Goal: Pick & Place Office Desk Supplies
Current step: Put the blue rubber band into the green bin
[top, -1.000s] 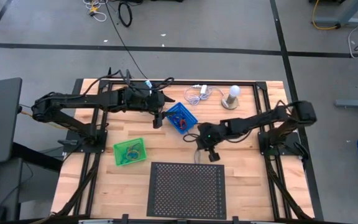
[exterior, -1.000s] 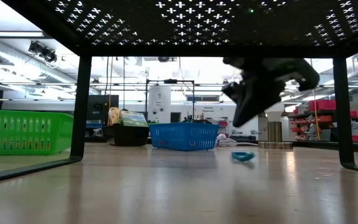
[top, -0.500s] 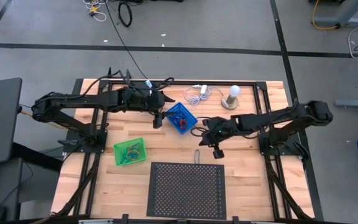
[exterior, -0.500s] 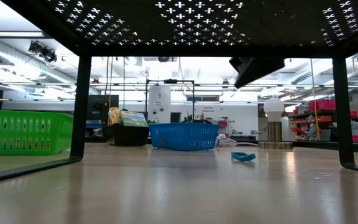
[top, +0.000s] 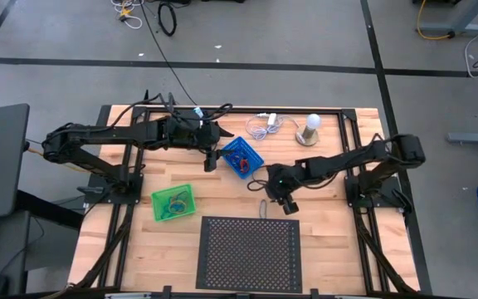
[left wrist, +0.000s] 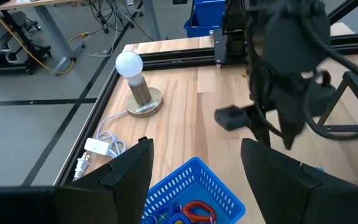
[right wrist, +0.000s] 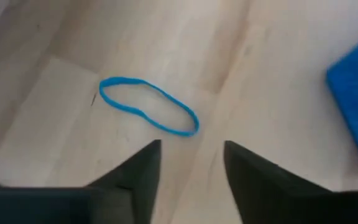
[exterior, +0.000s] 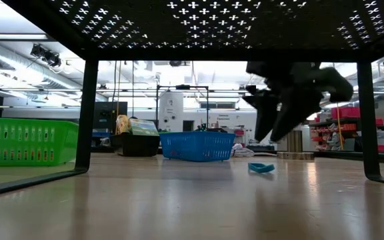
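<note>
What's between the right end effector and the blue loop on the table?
Only bare wood: in the right wrist view, the blue loop lies just ahead of the open right end effector.

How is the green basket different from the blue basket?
The green tray lies near the table's front left, with no arm over it; the blue tray lies nearer the middle, with the left gripper right beside it. The green tray is turned a little from the table edges; the blue tray is turned at more of a slant. Both hold small colourful items.

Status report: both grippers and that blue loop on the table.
Right gripper open, empty, above blue loop. Loop flat on table, beside blue tray. Left gripper open near tray. Nothing in the way.
</note>
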Robot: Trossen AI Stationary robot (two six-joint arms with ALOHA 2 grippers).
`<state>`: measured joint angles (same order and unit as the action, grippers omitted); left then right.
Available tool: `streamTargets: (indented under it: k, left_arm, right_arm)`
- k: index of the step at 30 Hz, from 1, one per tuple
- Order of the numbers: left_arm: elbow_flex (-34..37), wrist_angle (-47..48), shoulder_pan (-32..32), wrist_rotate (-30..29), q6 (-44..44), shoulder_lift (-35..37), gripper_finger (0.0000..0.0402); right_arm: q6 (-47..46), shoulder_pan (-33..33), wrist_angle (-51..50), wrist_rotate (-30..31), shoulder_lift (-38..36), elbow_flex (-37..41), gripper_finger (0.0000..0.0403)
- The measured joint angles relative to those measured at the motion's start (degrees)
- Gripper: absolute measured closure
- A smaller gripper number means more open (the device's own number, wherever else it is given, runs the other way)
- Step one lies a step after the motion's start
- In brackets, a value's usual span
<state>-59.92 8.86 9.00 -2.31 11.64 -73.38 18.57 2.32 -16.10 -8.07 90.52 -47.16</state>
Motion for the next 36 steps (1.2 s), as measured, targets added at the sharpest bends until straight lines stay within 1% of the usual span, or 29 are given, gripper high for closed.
streamTargets:
  k: [2, 5, 11, 19, 23, 25, 28, 30, 33, 34, 36]
  left_arm:
    - [0.0, 0.0, 0.0, 0.0, 0.1, 0.0, 0.0153]
    - [0.0, 0.0, 0.0, 0.0, 0.2, 0.0, 0.0153]
    - [0.0, 0.0, 0.0, 0.0, 0.2, 0.0, 0.0153]
    - [0.0, -0.1, 0.0, 0.0, 0.0, 0.0, 0.0153]
    - [0.0, -0.1, 0.0, 0.0, -0.3, 0.0, 0.0153]
    - [0.0, -0.1, 0.0, 0.0, -0.3, 0.0, 0.0153]
    - [0.0, -0.1, 0.0, 0.0, -0.3, 0.0, 0.0153]
    - [0.0, -0.1, 0.0, 0.0, -0.3, 0.0, 0.0153]
    - [0.0, -0.1, 0.0, 0.0, -0.3, 0.0, 0.0153]
    - [0.0, -0.1, 0.0, 0.0, -0.2, 0.0, 0.0153]
    - [0.0, -0.1, 0.0, 0.0, -0.2, 0.0, 0.0153]
  right_arm:
    - [1.5, 0.1, 1.7, -0.2, 1.8, 0.0, 0.0193]
    - [3.6, 0.0, 2.9, -0.5, 3.8, 0.0, 0.0175]
    - [8.3, 0.1, 4.8, -1.0, 6.9, 0.0, 0.0172]
    - [12.0, 0.3, 9.7, -5.8, 10.7, -0.3, 0.0172]
    - [13.8, 1.1, 11.3, -5.3, 11.6, -0.4, 0.0176]
    - [13.9, 1.4, 12.0, -5.2, 11.6, -0.4, 0.0191]
    - [14.7, 2.1, 12.3, -5.1, 11.7, -0.4, 0.0239]
    - [14.9, 2.6, 12.2, -5.0, 11.7, -0.4, 0.0287]
    - [14.9, 3.0, 12.7, -4.0, 11.8, -0.4, 0.0373]
    - [14.6, 3.1, 12.6, -3.5, 11.8, -0.4, 0.0387]
    - [13.5, 3.2, 12.5, -2.4, 11.8, -0.4, 0.0393]
